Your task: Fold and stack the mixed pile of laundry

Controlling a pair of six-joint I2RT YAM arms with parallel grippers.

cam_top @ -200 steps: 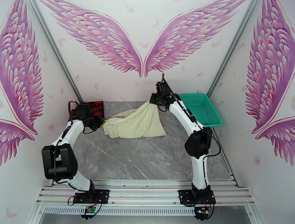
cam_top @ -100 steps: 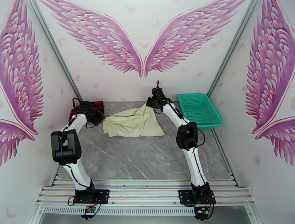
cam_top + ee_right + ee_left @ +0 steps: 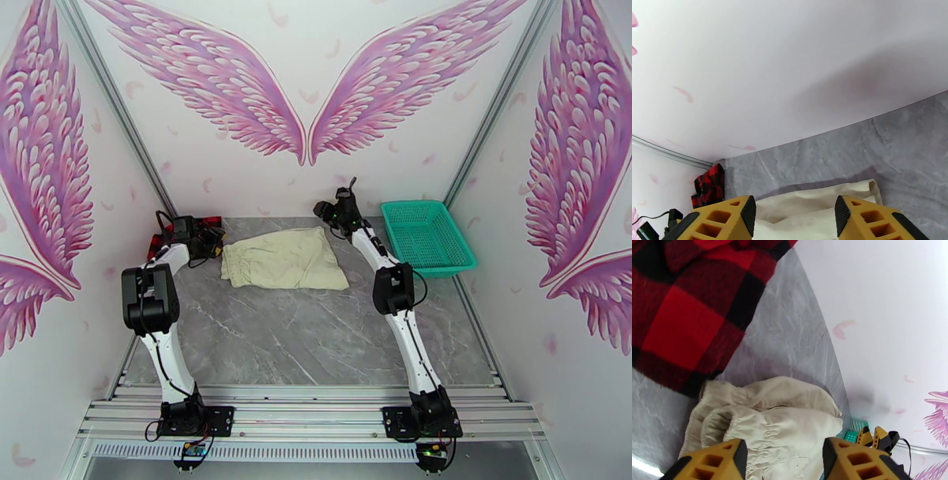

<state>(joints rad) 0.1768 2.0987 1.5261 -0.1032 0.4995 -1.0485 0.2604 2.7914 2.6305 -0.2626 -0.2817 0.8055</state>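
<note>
**Desk:** What lies on the table?

**Photographer:** Two garments rest on the grey marbled table [image 3: 300,339], both on the left arm's side of the one teal mesh basket [image 3: 466,254]. The cream garment [image 3: 284,259] lies flat and roughly folded near the basket. The red-and-black checked shirt [image 3: 208,223] is bunched farther from the basket, beyond the cream piece, at the far corner.

**Desk:** And the two grippers?

**Photographer:** The right gripper [image 3: 794,209] hangs over the cream garment's edge nearest the basket, jaws spread wide and gripping nothing. The left gripper [image 3: 784,449] hovers at the edge farthest from the basket, over the gathered, elastic-looking hem. Its jaws are equally wide and it has hold of no cloth.

**Desk:** How will the cloth handle?

**Photographer:** Both pieces look light, soft and limp. They will likely sag, crease and slide on the smooth table rather than keep a shape. The checked shirt looks the thicker of the two. The gathered hem and the corners of the cream garment look like the best places to pinch, since the layers bunch there. The shirt probably wants a hem or collar edge.
</note>
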